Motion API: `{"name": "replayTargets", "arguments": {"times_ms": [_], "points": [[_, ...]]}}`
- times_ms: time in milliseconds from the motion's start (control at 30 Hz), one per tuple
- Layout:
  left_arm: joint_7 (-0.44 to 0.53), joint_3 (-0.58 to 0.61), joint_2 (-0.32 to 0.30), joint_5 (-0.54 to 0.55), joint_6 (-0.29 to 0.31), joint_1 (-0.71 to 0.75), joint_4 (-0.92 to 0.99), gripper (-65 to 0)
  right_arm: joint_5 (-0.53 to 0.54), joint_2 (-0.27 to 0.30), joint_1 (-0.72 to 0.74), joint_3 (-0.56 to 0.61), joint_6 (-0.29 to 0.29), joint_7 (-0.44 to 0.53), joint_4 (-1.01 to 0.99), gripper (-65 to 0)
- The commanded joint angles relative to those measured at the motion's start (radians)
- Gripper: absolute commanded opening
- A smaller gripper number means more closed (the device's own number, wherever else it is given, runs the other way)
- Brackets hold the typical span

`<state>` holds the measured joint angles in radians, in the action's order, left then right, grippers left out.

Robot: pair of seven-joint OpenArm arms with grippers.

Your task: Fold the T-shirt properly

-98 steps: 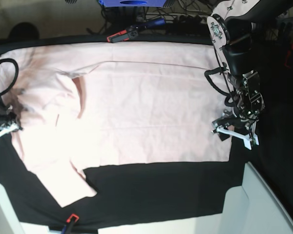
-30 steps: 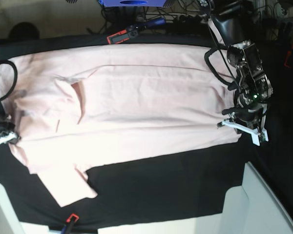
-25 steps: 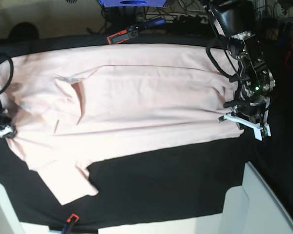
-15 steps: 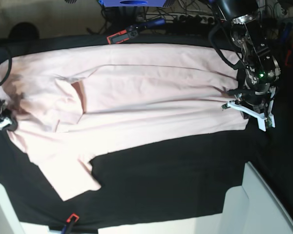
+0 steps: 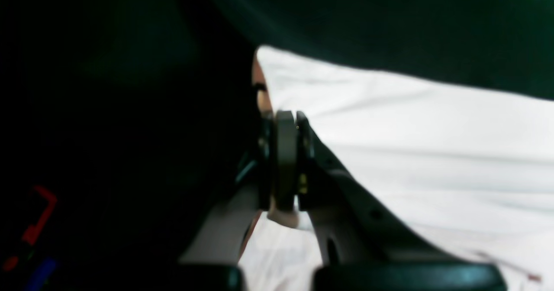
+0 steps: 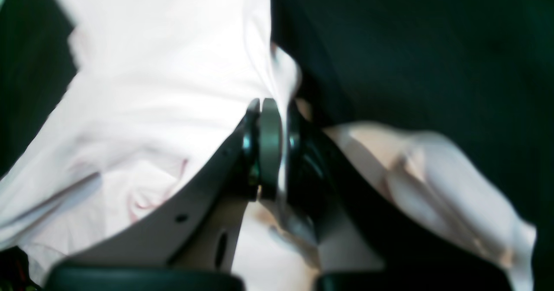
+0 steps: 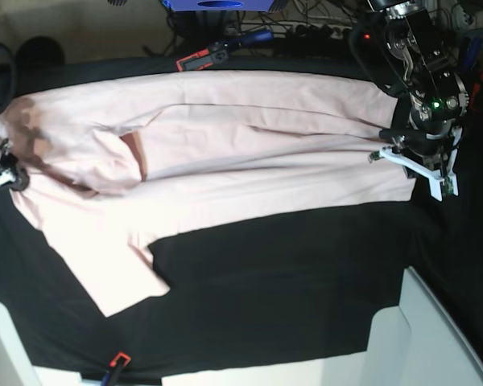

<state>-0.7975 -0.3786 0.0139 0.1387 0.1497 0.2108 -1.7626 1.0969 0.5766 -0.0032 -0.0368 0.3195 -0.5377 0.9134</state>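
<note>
So both arms have a pinch on the shirt right now. The left gripper (image 5: 283, 161) is clamped tight on a fold of the T-shirt (image 7: 225, 153), jaws pressed together with a little nub of fabric poking out below them in the left wrist view. The cloth spreads away from it to one side, pale and washed out, with a few long soft creases running off from the pinch. On its other side there's just the black table cloth (image 7: 290, 281).

The right gripper (image 6: 270, 148) is the same story: jaws closed on a bunched edge of the shirt, fabric squeezed up between them. The wider part of the shirt fans out to one side of it, and a narrower crumpled flap hangs off to the other side over the dark cloth. It's a bit blurry, so I can't tell which part of the shirt that flap is.

In the base view the shirt runs between the two grippers, across the far half of the table, with a sleeve (image 7: 121, 273) angling out toward the near edge. A red and black clamp (image 7: 203, 58) sits just past the far hem.
</note>
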Motion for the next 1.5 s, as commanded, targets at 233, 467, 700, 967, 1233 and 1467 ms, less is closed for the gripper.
{"name": "replayTargets", "arguments": {"times_ms": [233,467,700,967,1233,1467], "points": [[0.014,-0.001,-0.013,0.000,-0.005,-0.006,-0.015,-51.2,0.164,0.027,-0.019,-0.008,-0.033,-0.032,0.072,-39.3],[-0.082,-0.013,-0.042,0.000,-0.005,-0.026,-0.030,-36.4,0.185,0.023,-0.062,-0.186,-0.033,-0.091,0.154,-27.3],[-0.089,-0.013,-0.068,0.002,-0.005,-0.090,-0.027,-37.0,-0.111,0.009,0.164,-0.193,-0.033,-0.129,0.059,-22.3],[-0.089,-0.013,-0.070,0.002,-0.005,-0.090,-0.024,-37.0,-0.464,-0.091,0.415,-0.193,-0.026,-0.154,-0.225,-20.7],[-0.089,-0.013,-0.071,0.002,-0.005,-0.083,-0.024,-37.0,-0.647,-0.175,0.467,-0.193,-0.026,-0.083,-0.331,-20.7],[-0.087,-0.013,-0.071,0.002,-0.005,-0.083,-0.024,-37.0,-0.651,-0.183,0.467,-0.193,-0.026,-0.075,-0.351,-21.5]]}}
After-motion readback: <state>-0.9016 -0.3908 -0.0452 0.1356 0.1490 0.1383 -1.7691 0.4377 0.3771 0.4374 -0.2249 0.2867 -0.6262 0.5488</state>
